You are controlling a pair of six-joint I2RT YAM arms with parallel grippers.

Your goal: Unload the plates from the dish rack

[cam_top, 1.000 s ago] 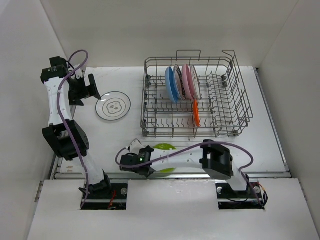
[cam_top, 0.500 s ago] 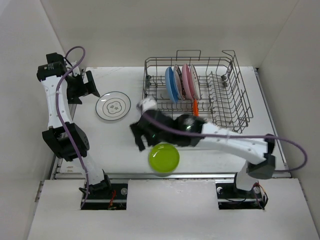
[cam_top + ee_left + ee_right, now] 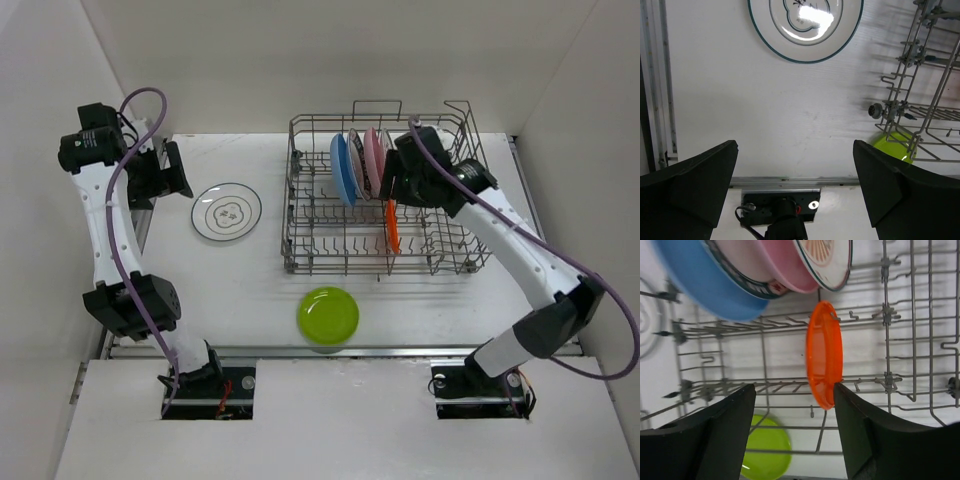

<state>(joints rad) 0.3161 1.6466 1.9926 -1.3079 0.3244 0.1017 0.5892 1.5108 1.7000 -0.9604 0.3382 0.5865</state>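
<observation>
Top view: left arm was seen reared high at the left side, elbow bent, left gripper [image 3: 168, 173] aimed downward. The right arm was stretched far forward. Left gripper [image 3: 795, 146] and right gripper [image 3: 794, 388] were both recorded with jaws spread wide.

Left gripper [image 3: 794, 150] fingers spread wide above table [image 3: 765, 115]. I note ringed plate [image 3: 805, 25] far, rack [image 3: 892, 106] right, green plate [image 3: 891, 145] behind its near corner.
</observation>
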